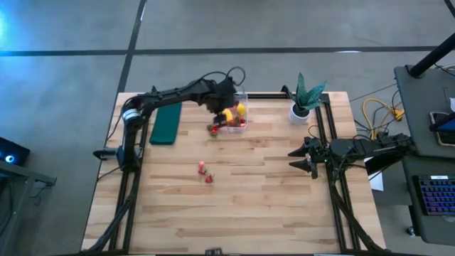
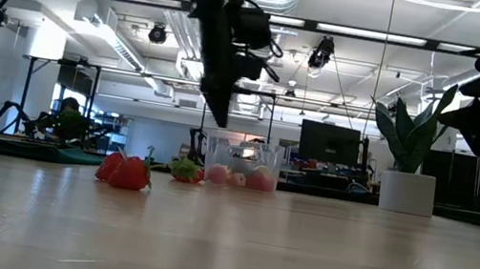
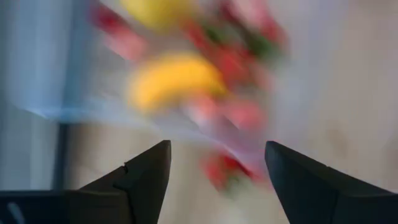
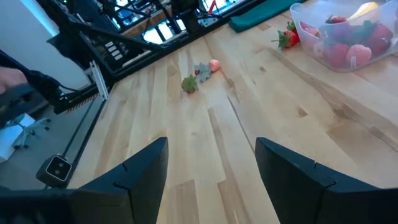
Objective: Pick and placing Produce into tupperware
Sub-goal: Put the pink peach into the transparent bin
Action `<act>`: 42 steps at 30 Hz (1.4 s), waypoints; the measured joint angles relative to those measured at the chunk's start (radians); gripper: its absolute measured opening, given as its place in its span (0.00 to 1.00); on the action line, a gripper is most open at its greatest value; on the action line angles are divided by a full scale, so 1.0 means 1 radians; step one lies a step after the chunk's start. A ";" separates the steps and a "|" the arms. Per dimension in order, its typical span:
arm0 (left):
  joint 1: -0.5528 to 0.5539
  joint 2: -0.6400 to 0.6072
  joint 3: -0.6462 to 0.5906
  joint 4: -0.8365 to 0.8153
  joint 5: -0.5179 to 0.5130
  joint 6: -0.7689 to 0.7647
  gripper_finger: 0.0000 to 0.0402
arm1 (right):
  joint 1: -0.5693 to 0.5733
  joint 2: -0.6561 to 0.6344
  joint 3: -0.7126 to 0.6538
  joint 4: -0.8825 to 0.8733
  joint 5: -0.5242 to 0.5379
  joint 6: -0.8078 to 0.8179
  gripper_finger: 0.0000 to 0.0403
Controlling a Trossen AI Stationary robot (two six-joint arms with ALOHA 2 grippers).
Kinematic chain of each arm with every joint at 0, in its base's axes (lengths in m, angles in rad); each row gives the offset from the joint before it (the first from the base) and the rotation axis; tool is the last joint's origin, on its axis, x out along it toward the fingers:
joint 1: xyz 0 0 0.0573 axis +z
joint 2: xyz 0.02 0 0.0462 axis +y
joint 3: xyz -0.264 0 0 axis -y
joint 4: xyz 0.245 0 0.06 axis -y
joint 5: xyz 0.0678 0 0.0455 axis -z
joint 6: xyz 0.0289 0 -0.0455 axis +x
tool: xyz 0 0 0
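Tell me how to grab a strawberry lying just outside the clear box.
Come straight down on the strawberry and pinch its red body across the narrow width, not the green leaves. It lies low on the table near the box, so keep the left gripper fingers parallel to that wall.

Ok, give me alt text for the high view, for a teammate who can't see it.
Overhead view of a wooden table: the left gripper hangs over a clear tupperware near the far edge, already holding red and yellow produce. Two strawberries lie beside the box and two more strawberries sit mid-table. The right gripper waits at the right edge.
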State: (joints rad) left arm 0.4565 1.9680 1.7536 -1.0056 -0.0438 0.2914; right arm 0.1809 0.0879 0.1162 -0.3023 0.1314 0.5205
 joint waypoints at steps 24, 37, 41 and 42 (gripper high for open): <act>-0.477 -0.390 -0.693 0.193 0.042 -0.090 0.61 | 0.000 0.000 0.000 0.000 0.000 0.000 0.58; -0.467 -0.312 -0.748 0.309 -0.017 0.139 0.61 | 0.000 0.000 0.000 0.000 0.000 0.000 0.58; -0.467 -0.271 -0.745 0.321 -0.015 0.142 0.61 | 0.000 0.004 0.000 0.000 0.000 0.000 0.58; -0.467 -0.265 -0.745 0.322 -0.015 0.143 0.61 | 0.000 0.005 0.000 0.001 0.000 0.000 0.58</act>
State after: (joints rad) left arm -0.0105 1.7025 1.0088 -0.6832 -0.0590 0.4342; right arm 0.1809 0.0931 0.1162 -0.3012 0.1314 0.5205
